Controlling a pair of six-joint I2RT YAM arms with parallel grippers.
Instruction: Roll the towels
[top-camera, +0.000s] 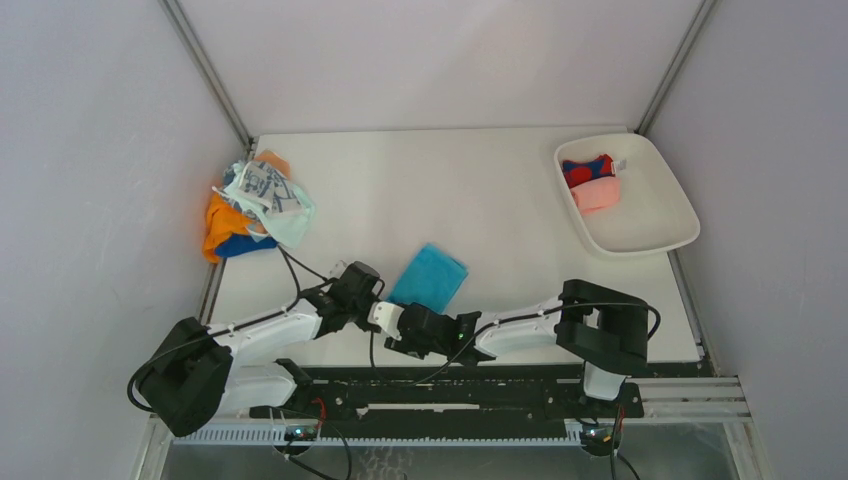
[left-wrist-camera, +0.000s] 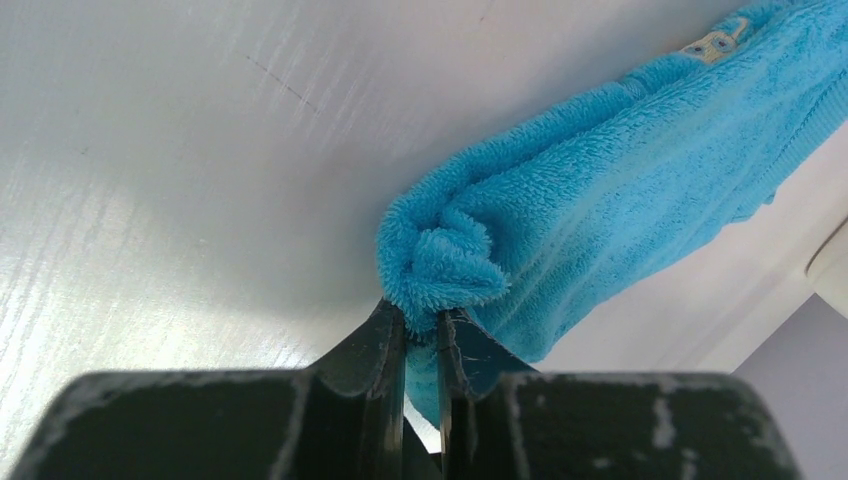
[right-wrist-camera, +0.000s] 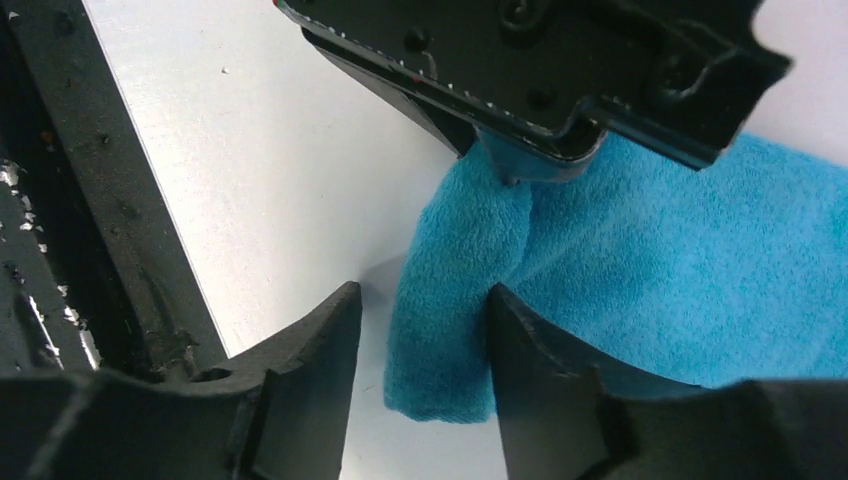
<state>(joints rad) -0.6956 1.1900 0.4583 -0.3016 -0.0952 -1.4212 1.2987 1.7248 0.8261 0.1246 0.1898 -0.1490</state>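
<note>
Left gripper (left-wrist-camera: 422, 340) pinched narrow on blue towel (top-camera: 430, 277), at its bunched near corner. Right gripper (right-wrist-camera: 425, 310) open, fingers straddling the same edge. Bare table (top-camera: 480, 200) beyond the towel. Towel pile (top-camera: 255, 205) far-left of it, tray (top-camera: 640, 215) holding two towels (top-camera: 592, 182) far-right.

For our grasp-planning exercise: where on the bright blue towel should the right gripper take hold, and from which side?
Probably the thick folded edge at the near corner of the blue towel, beside where the left gripper pinches it. Approach from the arms' side, low over the table: that bunched fold stands proud and lies between the open fingers of the right gripper.
</note>
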